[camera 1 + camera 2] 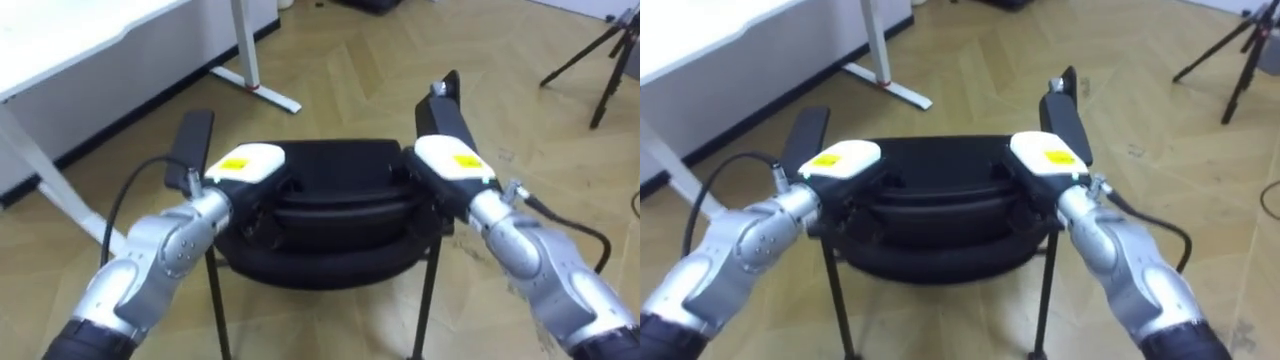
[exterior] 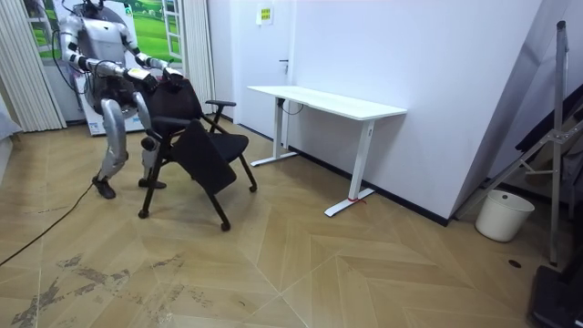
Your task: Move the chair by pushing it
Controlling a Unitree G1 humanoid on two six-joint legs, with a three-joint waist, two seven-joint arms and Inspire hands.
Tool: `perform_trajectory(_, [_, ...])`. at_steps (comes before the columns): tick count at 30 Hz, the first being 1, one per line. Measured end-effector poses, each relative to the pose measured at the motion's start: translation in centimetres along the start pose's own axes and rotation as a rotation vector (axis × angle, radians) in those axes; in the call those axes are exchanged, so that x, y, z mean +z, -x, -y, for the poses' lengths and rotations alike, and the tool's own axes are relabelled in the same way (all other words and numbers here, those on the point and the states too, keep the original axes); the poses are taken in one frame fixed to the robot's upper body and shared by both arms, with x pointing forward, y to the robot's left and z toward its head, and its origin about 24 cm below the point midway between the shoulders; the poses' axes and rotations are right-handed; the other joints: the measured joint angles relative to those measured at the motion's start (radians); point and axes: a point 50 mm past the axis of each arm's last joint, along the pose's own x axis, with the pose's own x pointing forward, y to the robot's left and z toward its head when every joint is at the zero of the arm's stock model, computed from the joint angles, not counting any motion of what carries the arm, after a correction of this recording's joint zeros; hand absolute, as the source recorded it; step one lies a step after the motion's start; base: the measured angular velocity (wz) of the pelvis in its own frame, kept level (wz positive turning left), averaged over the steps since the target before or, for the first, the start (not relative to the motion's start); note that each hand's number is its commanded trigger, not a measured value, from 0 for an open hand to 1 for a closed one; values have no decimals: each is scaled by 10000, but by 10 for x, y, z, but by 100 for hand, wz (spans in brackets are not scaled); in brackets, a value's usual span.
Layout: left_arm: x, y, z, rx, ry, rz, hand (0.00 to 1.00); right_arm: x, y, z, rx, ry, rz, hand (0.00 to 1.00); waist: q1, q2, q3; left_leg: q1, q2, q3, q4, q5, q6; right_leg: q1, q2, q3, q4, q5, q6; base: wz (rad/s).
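The robot stood directly behind a black chair, which sat on the wood parquet floor with its backrest toward the robot and its seat facing away. In the room view the pair was at the room view's left, with the white desk near the chair on the room view's right, against the wall.

Both arms reached forward at waist height. The left hand lay on the top edge of the backrest near its left end, and the right hand lay on the same edge near its right end. The 2 hands were spread about evenly to either side of the middle, probably so that a push would drive the chair straight rather than swing it round. Only the backs of the hands were visible. The fingers went over the far side of the backrest, so I could not tell whether they curled round it or lay flat.

The 2 armrests pointed away from the robot, just outside each wrist. A dark tripod stood well apart at the upper right.

The push looked set up rather than finished, since the chair was near the desk but not tucked under it.
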Motion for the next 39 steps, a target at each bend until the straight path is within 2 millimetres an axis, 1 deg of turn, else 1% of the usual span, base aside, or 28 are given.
perform_trajectory(1, [-1,1,3,-18,122,9,100,-1,2,-4,46,-56,6,100,-50,37,13,234,0,-46,-11,-135,60,-263,-15,124,530,814,2,0])
perform_trajectory(2, [-2,2,3,-4,96,52,100,-1,3,-5,55,-87,40,100,-96,82,4,338,21,-72,-4,-257,90,-621,-19,160,944,1018,12,-6])
perform_trajectory(3, [-2,2,3,42,67,62,100,-1,2,-4,45,-74,52,100,-97,116,25,390,37,-74,-4,-322,82,-859,-22,192,1128,903,17,-6])
perform_trajectory(4, [-2,2,4,105,64,57,100,0,2,-4,31,-69,74,100,-110,183,40,474,78,-74,-2,-418,102,-1355,57,222,1347,455,-64,-6])
perform_trajectory(5, [-3,3,4,140,83,25,100,1,2,-4,29,-52,113,100,-129,234,62,590,138,-71,1,-519,100,-1814,235,253,1206,70,-4,-4])
perform_trajectory(6, [-4,3,4,131,99,14,100,1,2,-5,36,-59,122,100,-137,266,70,643,191,-70,18,-597,57,-2009,353,261,985,-90,-14,-3])
perform_trajectory(8, [-6,3,5,1,153,-25,100,4,3,-7,61,-78,208,100,-155,408,75,911,383,-132,77,-886,-59,-2431,976,368,-1045,-497,-32,0])
perform_trajectory(9, [-6,3,6,-31,138,-28,100,4,3,-8,72,-86,211,100,-170,430,75,979,400,-175,73,-949,-88,-2453,1078,353,-1712,-502,-39,14])
perform_trajectory(11, [-6,4,6,-19,255,1,100,4,5,-7,29,-45,246,100,-406,440,34,1141,385,-448,60,-1113,-193,-2319,1362,380,-4632,-266,-178,35])
perform_trajectory(12, [-6,4,6,-16,255,6,100,4,6,-7,28,-45,251,100,-485,427,6,1188,380,-545,64,-1154,-261,-2219,1413,381,-5299,-87,-198,42])
perform_trajectory(13, [-6,4,6,-21,254,-1,100,4,6,-7,39,-51,251,100,-571,377,-49,1346,375,-648,60,-1300,-344,-2001,1513,443,-6265,268,-275,33])
perform_trajectory(14, [-6,3,6,-31,252,-18,100,4,6,-7,43,-49,247,100,-619,324,-104,1524,405,-806,64,-1455,-476,-1822,1657,515,-6468,730,-569,24])
perform_trajectory(15, [-6,3,6,-25,245,-21,100,4,6,-7,31,-45,249,100,-608,327,-115,1601,474,-818,66,-1508,-552,-1751,1766,563,-6483,804,-670,10])
perform_trajectory(18, [-7,4,3,115,225,-50,100,5,3,-4,-41,-57,270,100,-622,455,-163,1913,899,-934,-11,-1823,-896,-1516,2155,244,-6388,821,-921,5])
perform_trajectory(20, [-8,4,-1,309,174,-90,100,6,0,2,-8,-24,308,100,-481,531,-180,2075,1290,-727,255,-1949,-1120,-1415,2418,67,-6136,437,-1207,-5])
perform_trajectory(21, [-8,4,-2,321,154,-106,100,6,-1,2,25,-48,309,100,-461,527,-178,2017,1372,-652,557,-1918,-1174,-1341,2470,11,-6105,359,-1303,0])
perform_trajectory(22, [-9,4,-2,322,108,-160,100,7,-2,1,84,-81,306,100,-410,481,-143,1837,1658,-472,1343,-1771,-1422,-1157,2519,-118,-5935,155,-1524,9])
perform_trajectory(23, [-10,4,-1,281,135,-189,100,7,-2,0,202,-144,291,100,-382,459,-125,1618,1901,-451,2325,-1529,-1736,-908,2593,-212,-5771,-139,-1562,12])
perform_trajectory(24, [-10,4,0,235,155,-207,100,7,-2,-1,283,-186,285,100,-364,432,-101,1521,2029,-418,2812,-1328,-1786,-743,2632,-254,-5703,-300,-1615,18])
perform_trajectory(26, [-11,4,1,180,152,-226,100,7,-3,-2,432,-252,282,100,-329,275,-32,1038,2486,-171,4349,-176,-1750,-262,2703,-412,-5571,-806,-1799,20])
perform_trajectory(27, [-11,4,0,196,145,-227,100,7,-3,-2,434,-264,284,100,-300,216,-27,921,2495,-187,4632,157,-1736,-201,2691,-411,-5508,-936,-1832,13])
perform_trajectory(28, [-12,4,2,210,165,-237,100,7,-3,-2,420,-252,286,100,-218,137,0,742,2501,-230,5056,759,-1729,1,2695,-400,-5504,-1108,-1937,8])
perform_trajectory(30, [-12,4,1,364,134,-180,100,7,-3,0,321,-235,265,100,-184,38,13,295,2494,-281,5410,766,-1630,170,2702,-400,-5507,-1326,-2037,4])
perform_trajectory(31, [-11,3,1,534,102,-193,100,7,-5,3,251,-186,247,100,-86,28,15,-184,2472,-266,5385,514,-1528,246,2702,-408,-5524,-1422,-2119,-9])
perform_trajectory(33, [-11,3,0,689,140,-200,100,8,-7,7,202,-107,243,100,-27,9,17,-964,2365,-181,4871,299,-1621,350,2710,-411,-5554,-1551,-2192,-11])
perform_trajectory(36, [-9,2,1,798,201,-160,100,7,-7,10,148,-1,236,100,-80,14,11,-1618,2268,405,2489,325,-1649,770,2664,-791,-5791,-1826,-2184,10])
perform_trajectory(38, [-7,2,1,811,214,-102,100,6,-5,12,180,60,238,100,-190,55,-24,-1629,2051,1036,301,834,-1500,1171,2625,-1375,-6026,-2076,-2112,21])
perform_trajectory(39, [-7,2,0,821,194,-78,100,6,-4,13,169,52,233,100,-201,47,-28,-1625,1960,1147,-102,1128,-1292,1281,2584,-1585,-6053,-2161,-2078,12])
